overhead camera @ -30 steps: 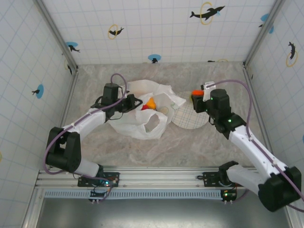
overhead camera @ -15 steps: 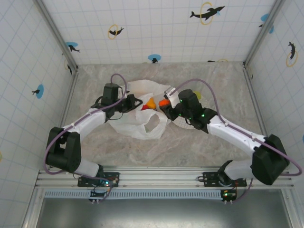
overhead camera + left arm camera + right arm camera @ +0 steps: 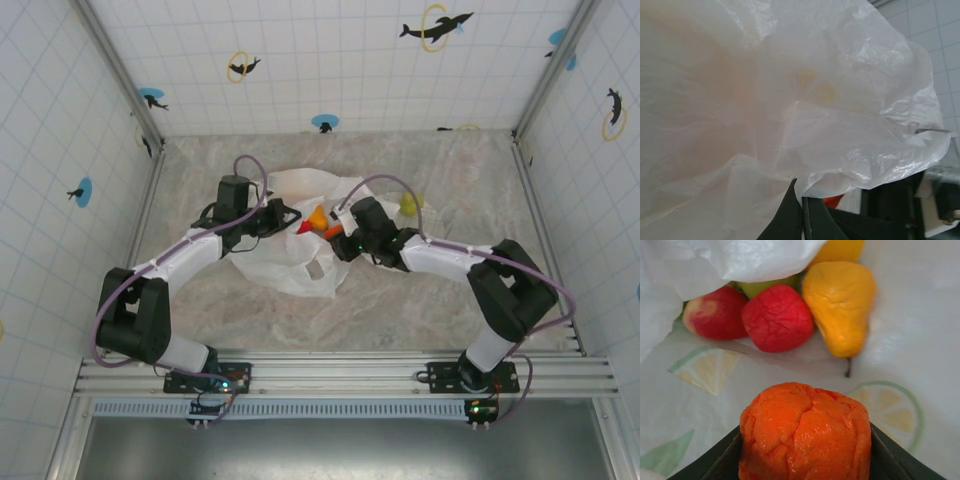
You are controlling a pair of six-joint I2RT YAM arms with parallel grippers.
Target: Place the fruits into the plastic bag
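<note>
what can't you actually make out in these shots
- Top external: the right arm hides whatever lies beneath it, beside the yellow-green fruit.
- Right wrist: a fold of the plastic bag covers most of a green fruit; the top edge cuts off a yellow fruit.
- Left wrist: the bag's plastic blurs its lemon-slice print to pale blobs above the left tool.

Overhead and close wrist views share the bag [image 3: 290, 265].

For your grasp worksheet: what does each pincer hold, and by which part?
Right pincer: the wrinkled round orange fruit, gripped by its two sides. Left pincer: shut on an edge of the thin crinkly white plastic bag.
</note>
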